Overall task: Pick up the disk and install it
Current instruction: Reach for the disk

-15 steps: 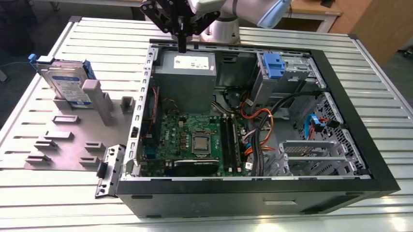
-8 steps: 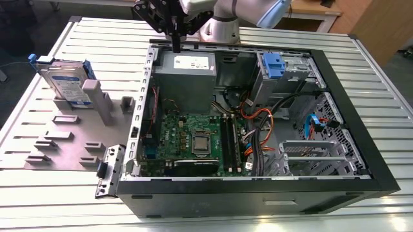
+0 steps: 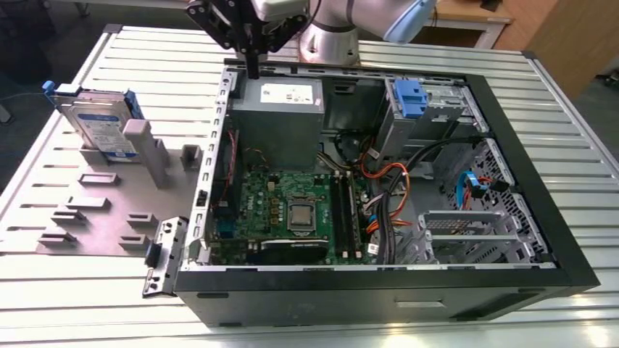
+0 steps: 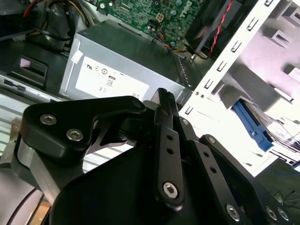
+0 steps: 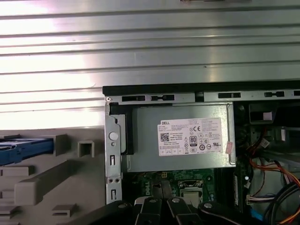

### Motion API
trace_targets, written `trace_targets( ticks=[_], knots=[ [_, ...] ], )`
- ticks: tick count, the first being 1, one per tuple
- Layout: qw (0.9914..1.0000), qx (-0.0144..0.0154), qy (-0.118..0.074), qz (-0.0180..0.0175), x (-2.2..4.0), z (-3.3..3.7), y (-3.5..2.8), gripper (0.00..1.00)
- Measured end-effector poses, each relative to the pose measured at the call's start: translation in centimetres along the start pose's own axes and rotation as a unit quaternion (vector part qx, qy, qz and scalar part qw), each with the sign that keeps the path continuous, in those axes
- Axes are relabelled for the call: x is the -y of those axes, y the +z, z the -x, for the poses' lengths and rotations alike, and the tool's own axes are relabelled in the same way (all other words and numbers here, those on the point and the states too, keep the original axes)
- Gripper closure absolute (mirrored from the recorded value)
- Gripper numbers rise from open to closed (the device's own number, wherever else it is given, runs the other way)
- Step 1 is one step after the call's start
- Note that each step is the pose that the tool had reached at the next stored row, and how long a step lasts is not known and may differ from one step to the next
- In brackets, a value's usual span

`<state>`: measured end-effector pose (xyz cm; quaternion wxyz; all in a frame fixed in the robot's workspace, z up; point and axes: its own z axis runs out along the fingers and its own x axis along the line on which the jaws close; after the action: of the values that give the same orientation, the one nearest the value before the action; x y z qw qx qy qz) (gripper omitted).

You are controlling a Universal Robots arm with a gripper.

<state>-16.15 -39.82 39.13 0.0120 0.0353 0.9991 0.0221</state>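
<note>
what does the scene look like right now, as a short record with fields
gripper: gripper shut, holding nothing, above the edge of the computer case by the power supply
disk: disk in its blue frame, standing on edge in the grey fixture, at the exterior view's left of the case, apart from the gripper
case: lying open on the slatted table, motherboard exposed
other: second blue carrier inside the case
task state: disk not yet picked up

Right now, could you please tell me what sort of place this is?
Probably a robotics test bench for computer assembly: an opened desktop tower lies on a slotted aluminium table, a grey fixture plate beside it holds the disk upright, and a robot arm hangs over the case's edge.
</note>
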Motion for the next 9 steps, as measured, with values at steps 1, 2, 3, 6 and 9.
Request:
trace_targets(
  ticks=[1, 2, 3, 6, 9],
  knots=[
    [1.0, 0.0, 0.0, 0.0, 0.01, -0.17, 0.0, 0.89],
    [1.0, 0.0, 0.0, 0.0, 0.02, -0.34, 0.0, 0.89],
    [1.0, 0.0, 0.0, 0.0, 0.03, -0.51, 0.01, 0.89],
    [1.0, 0.0, 0.0, 0.0, 0.06, -1.03, 0.02, 0.89],
    [1.0, 0.0, 0.0, 0.0, 0.1, -1.58, 0.03, 0.89]
  ],
)
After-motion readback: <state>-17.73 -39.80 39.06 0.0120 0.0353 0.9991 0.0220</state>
